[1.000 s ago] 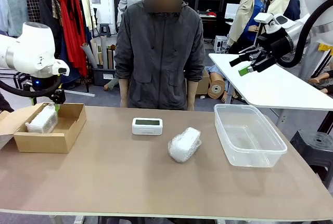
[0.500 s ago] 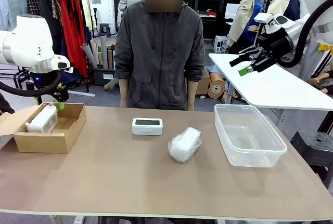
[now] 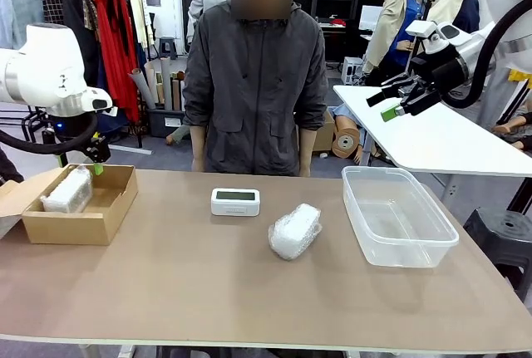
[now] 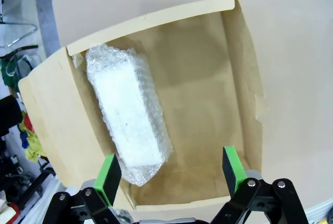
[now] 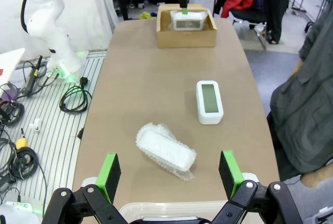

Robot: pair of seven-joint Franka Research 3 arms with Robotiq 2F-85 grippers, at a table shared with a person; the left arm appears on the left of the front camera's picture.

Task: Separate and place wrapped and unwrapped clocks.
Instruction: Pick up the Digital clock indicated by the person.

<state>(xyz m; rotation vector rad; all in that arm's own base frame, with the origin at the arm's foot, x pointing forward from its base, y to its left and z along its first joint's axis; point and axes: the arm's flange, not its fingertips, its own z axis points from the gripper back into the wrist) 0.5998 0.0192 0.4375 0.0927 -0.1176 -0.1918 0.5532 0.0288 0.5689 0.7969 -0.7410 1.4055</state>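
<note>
One bubble-wrapped clock (image 3: 68, 190) (image 4: 129, 113) (image 5: 188, 22) lies in the cardboard box (image 3: 108, 211) (image 4: 208, 94) (image 5: 187, 39) at the table's left. My left gripper (image 3: 97, 164) (image 4: 171, 168) hangs open just above the box's far edge, nothing between its fingers. A second wrapped clock (image 3: 294, 231) (image 5: 166, 152) rests mid-table, and the bare white clock (image 3: 235, 201) (image 5: 209, 101) with a grey-green screen sits behind it, in front of the person. My right gripper (image 3: 395, 102) (image 5: 169, 169) is held high at the right, open and empty.
A clear plastic tub (image 3: 396, 218) (image 5: 171, 211) stands empty at the table's right. A person in a grey jacket (image 3: 253, 84) stands at the far edge. A second white table (image 3: 449, 138) is behind on the right. Cables and a rack lie on the floor (image 5: 31, 130).
My left arm has risen from the cardboard box and drawn back a little, leaving the wrapped clock inside. The right arm has not moved.
</note>
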